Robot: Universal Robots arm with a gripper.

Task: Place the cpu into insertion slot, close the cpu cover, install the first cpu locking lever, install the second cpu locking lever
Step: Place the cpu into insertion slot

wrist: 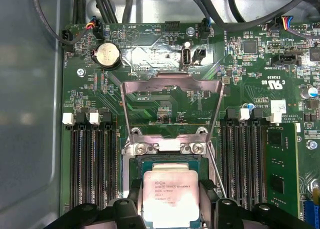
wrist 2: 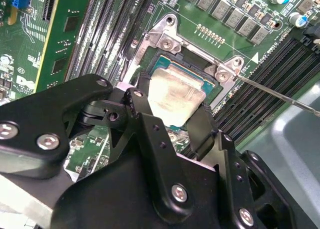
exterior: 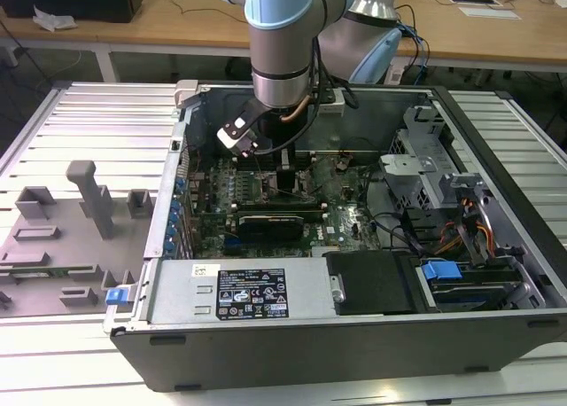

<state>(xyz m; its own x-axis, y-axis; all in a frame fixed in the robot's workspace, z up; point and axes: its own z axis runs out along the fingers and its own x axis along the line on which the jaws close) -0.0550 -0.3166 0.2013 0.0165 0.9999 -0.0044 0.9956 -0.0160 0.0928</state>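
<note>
My gripper (wrist: 170, 191) reaches down into the open computer case (exterior: 292, 335), under the arm's wrist (exterior: 279, 78). It is open around the cpu (wrist: 170, 196), a silver-grey square chip with one black finger (wrist: 133, 193) on each side. The cpu (wrist 2: 176, 95) is right at the insertion slot (wrist: 150, 162), and its own teal rim (wrist 2: 172, 64) shows at the chip's far edge. Whether the chip rests in the slot I cannot tell. The cpu cover (wrist: 171, 79) stands swung open beyond the slot. A thin locking lever (wrist 2: 272, 93) sticks out beside the socket.
Long black memory slots (wrist: 92, 164) flank the socket on both sides. A green card (wrist: 281, 164) stands past one bank. Cables (wrist: 115, 6) and a coin battery (wrist: 107, 55) lie beyond the cover. Grey fixtures (exterior: 89, 198) stand on the table at the exterior view's left.
</note>
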